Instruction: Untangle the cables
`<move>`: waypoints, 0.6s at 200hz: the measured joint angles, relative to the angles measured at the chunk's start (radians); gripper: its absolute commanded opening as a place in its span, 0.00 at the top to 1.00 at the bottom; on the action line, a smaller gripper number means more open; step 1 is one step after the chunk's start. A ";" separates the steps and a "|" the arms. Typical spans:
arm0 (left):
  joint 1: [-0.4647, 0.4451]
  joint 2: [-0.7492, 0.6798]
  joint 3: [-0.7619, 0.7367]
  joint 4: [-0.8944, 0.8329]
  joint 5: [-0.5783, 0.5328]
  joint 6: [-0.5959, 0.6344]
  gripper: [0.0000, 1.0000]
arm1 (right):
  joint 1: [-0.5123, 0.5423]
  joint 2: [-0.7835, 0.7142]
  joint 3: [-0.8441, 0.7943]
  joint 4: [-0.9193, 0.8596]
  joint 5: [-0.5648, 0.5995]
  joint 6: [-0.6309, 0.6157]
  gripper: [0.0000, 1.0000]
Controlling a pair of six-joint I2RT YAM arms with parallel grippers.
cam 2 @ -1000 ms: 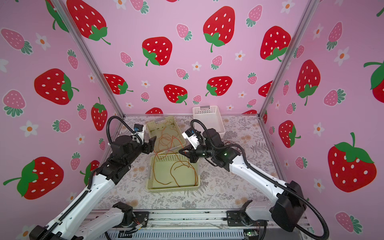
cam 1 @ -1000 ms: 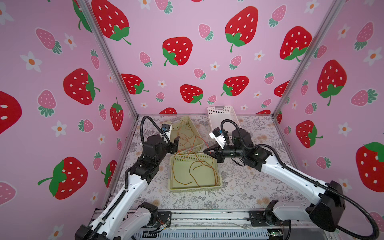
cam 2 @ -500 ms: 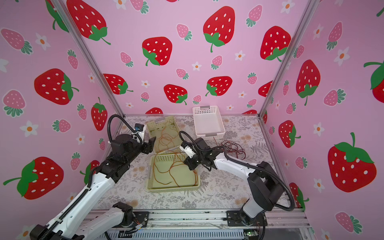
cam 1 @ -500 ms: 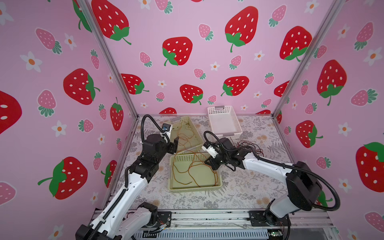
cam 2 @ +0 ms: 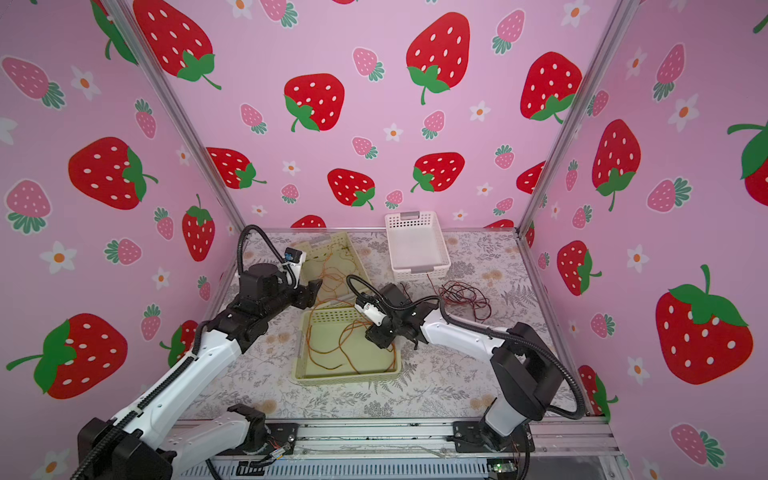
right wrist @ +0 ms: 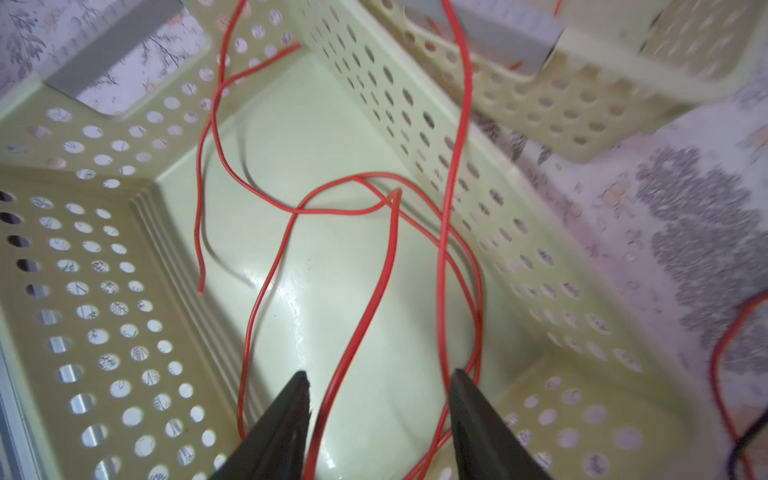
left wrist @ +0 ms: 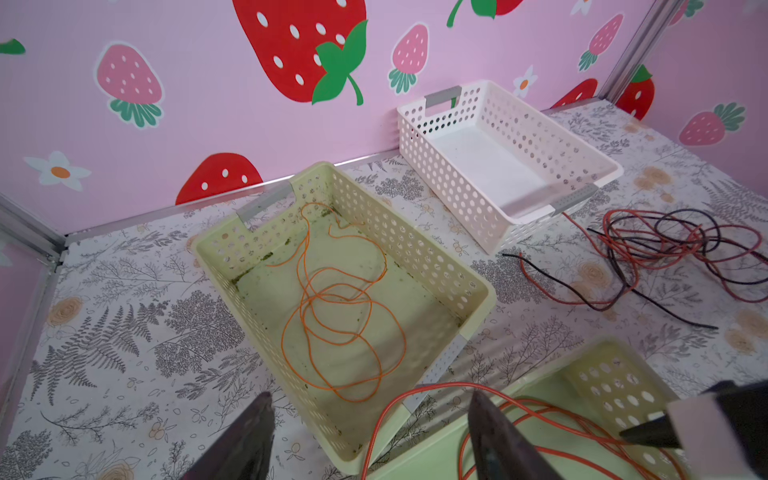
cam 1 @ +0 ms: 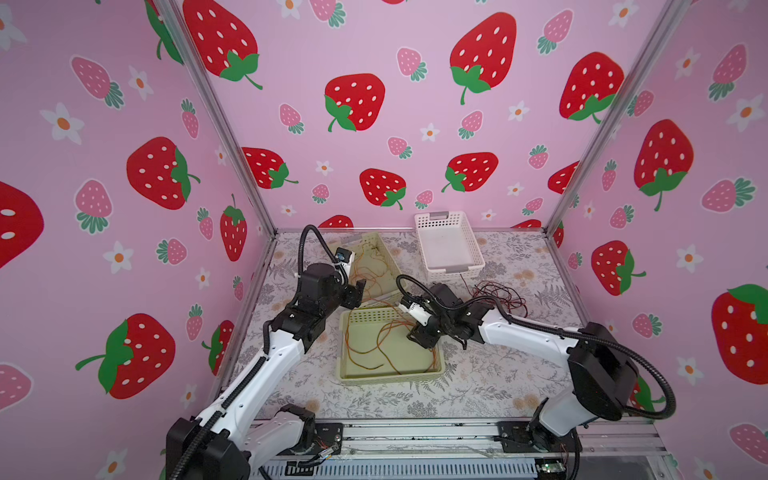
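The right gripper (right wrist: 380,384) hangs low inside the near green basket (cam 1: 390,376), at the lower centre of both top views, with its jaws clearly apart. A strand of the orange cable (right wrist: 345,212) runs up between the two fingers without being pinched, so the gripper has hold of nothing. This reads as the letting-go step: the jaws are spread just above the basket floor so the wire can drop slack into its own container rather than spring out. The cable lies there in loose open loops, with one free end resting on the floor at the left of the right wrist view. One strand climbs over the wall at the top of that view toward the far green basket (left wrist: 478,286), so the cable may not be fully inside. The left gripper (left wrist: 372,399) hovers above the gap between the two green baskets, jaws wide and empty, probably held clear so as not to snag anything. In the far basket a second orange cable (left wrist: 340,307) is coiled alone, at the centre of the left wrist view. The white basket (left wrist: 449,183) at upper right holds nothing visible. The red and black tangle (left wrist: 665,245) lies on the table (left wrist: 124,332) just beside it, apparently the knot left to sort.
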 measured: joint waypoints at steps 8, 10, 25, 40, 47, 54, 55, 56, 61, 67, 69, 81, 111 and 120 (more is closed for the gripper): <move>0.002 0.020 0.002 -0.008 0.008 -0.001 0.22 | 0.000 -0.004 0.010 0.003 0.000 -0.007 0.39; 0.002 0.024 0.003 -0.009 0.010 -0.002 0.22 | 0.000 -0.004 0.011 0.003 0.000 -0.009 0.39; 0.006 0.071 0.009 -0.023 0.024 0.001 0.22 | -0.002 -0.003 0.019 0.007 0.001 -0.020 0.38; 0.013 0.121 0.019 -0.033 0.041 0.008 0.23 | -0.005 -0.003 0.019 0.006 0.001 -0.027 0.37; 0.014 0.142 0.026 -0.040 0.050 0.012 0.24 | -0.008 -0.003 0.019 0.007 0.000 -0.029 0.37; 0.015 0.164 0.034 -0.047 0.060 0.019 0.25 | -0.012 -0.003 0.019 0.009 -0.002 -0.030 0.37; 0.015 0.169 0.037 -0.049 0.062 0.021 0.25 | -0.013 -0.003 0.019 0.010 -0.002 -0.030 0.37; 0.016 0.171 0.038 -0.050 0.063 0.022 0.25 | -0.013 -0.003 0.019 0.010 -0.002 -0.030 0.37; 0.017 0.188 0.044 -0.055 0.068 0.027 0.26 | -0.019 -0.003 0.019 0.012 -0.005 -0.030 0.37; 0.018 0.205 0.050 -0.059 0.072 0.031 0.27 | -0.026 -0.003 0.019 0.014 -0.009 -0.030 0.38; 0.018 0.211 0.053 -0.061 0.074 0.034 0.27 | -0.029 -0.003 0.019 0.014 -0.010 -0.030 0.38; 0.018 0.245 0.062 -0.070 0.081 0.044 0.28 | -0.045 -0.002 0.023 0.014 -0.016 -0.031 0.39; 0.024 0.291 0.066 -0.077 0.091 0.057 0.30 | -0.065 0.053 0.064 0.020 -0.047 -0.038 0.43; 0.025 0.293 0.066 -0.075 0.091 0.056 0.29 | -0.065 0.080 0.073 0.024 -0.058 -0.039 0.44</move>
